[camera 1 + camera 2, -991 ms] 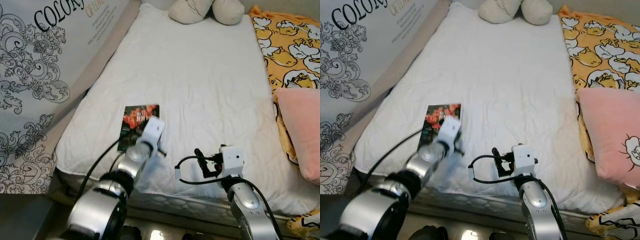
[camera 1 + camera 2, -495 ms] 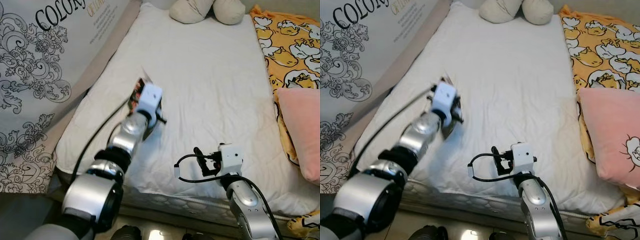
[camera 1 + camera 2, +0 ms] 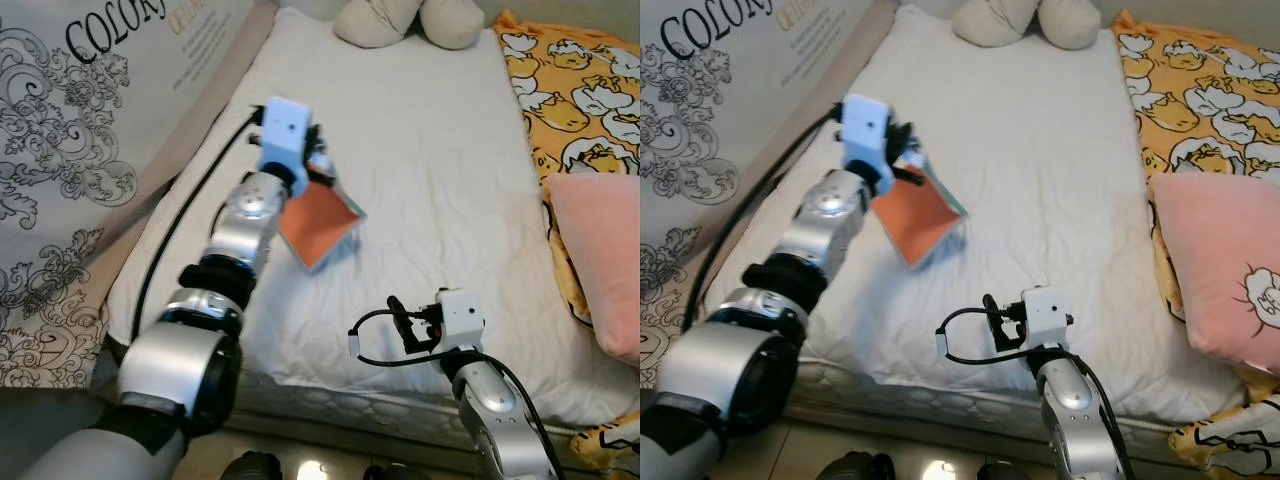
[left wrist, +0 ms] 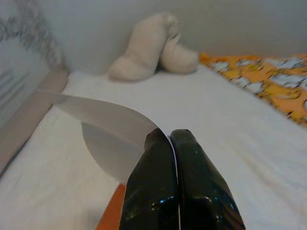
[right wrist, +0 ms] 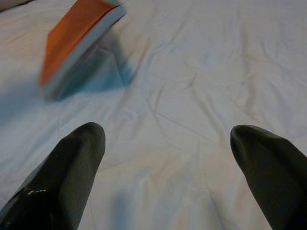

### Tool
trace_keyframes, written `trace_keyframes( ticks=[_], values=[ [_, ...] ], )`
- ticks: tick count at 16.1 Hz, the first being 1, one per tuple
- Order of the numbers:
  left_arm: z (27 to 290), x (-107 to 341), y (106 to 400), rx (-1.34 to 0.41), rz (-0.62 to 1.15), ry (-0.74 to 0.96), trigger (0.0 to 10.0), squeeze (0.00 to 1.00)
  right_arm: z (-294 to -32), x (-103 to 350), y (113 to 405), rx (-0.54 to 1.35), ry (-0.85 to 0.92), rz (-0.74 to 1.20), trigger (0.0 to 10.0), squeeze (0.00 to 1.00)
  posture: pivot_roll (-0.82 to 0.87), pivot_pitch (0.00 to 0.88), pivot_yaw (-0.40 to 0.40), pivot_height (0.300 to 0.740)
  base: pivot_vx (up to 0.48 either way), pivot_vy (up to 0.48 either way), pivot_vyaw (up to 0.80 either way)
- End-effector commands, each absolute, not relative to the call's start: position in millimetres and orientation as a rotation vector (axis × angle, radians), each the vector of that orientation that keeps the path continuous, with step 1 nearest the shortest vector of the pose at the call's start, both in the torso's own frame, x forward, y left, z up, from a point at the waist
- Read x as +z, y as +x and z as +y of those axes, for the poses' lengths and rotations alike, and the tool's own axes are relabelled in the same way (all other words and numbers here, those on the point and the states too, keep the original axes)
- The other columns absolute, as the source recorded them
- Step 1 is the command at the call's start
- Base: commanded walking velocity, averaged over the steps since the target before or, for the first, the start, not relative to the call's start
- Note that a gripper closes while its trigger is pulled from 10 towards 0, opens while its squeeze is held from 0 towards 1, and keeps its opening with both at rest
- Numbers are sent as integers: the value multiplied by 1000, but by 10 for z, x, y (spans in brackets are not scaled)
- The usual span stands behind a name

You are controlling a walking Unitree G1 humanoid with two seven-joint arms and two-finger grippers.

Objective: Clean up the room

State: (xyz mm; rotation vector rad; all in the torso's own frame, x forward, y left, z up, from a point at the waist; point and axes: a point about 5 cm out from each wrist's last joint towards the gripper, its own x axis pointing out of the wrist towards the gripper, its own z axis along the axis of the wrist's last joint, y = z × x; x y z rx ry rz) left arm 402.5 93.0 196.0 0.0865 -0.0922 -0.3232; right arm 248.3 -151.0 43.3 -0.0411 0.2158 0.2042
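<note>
Book [image 3: 318, 225] (orange cover) hangs pinched in the left claw [image 3: 318, 160] above the bed [image 3: 440, 170]; right claw [image 5: 168, 177] gapes empty.

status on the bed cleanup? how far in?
Done: the book is off the white mattress, hanging orange-side-out. In hand: left gripper is shut on its cover. Left: putting it away; right gripper is open over the sheet, and the pink pillow and plush sit untouched.

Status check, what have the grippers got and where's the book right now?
Left gripper shut on book, lifted above white mattress. Right gripper open, low over mattress. Nothing blocking.
</note>
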Motion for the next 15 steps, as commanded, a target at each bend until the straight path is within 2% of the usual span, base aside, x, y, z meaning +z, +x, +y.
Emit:
trace_keyframes(
  ticks=[1,3,6,8,9,12,13,14,15],
  values=[
    [975,1798,4006,-306,-18,41,0,0,-1518,425,2477,201,-46,214,10000,0,-60,63,-5,740,0,0,0],
    [979,1514,3937,-278,94,-123,0,0,-1518,412,2470,205,-50,221,10000,0,-58,66,-8,740,0,0,0],
    [850,1238,3835,-251,221,-494,0,0,-1527,409,2467,213,-56,228,10000,0,-65,72,-18,740,0,0,0],
    [618,1066,3726,-247,318,-796,0,0,-1523,411,2430,232,-68,235,10000,0,-92,80,-29,740,0,0,0],
    [562,1072,3717,-251,319,-827,0,0,-1527,412,2418,235,-72,237,10000,0,-97,80,-32,740,0,0,0],
    [243,1272,3711,-374,290,-1060,0,0,-1603,419,2393,222,-85,242,10000,0,-118,75,-28,740,0,0,0],
    [197,1284,3702,-392,297,-1063,0,0,-1605,419,2393,221,-85,242,10000,0,-120,73,-27,740,0,0,0],
    [168,1265,3688,-390,319,-1051,3373,0,-1600,419,2389,222,-85,243,10000,0,-122,72,-26,740,0,0,0],
    [170,1241,3682,-378,333,-1036,10000,0,-1595,418,2386,223,-85,244,10000,0,-122,72,-26,740,0,0,0]
  ],
)
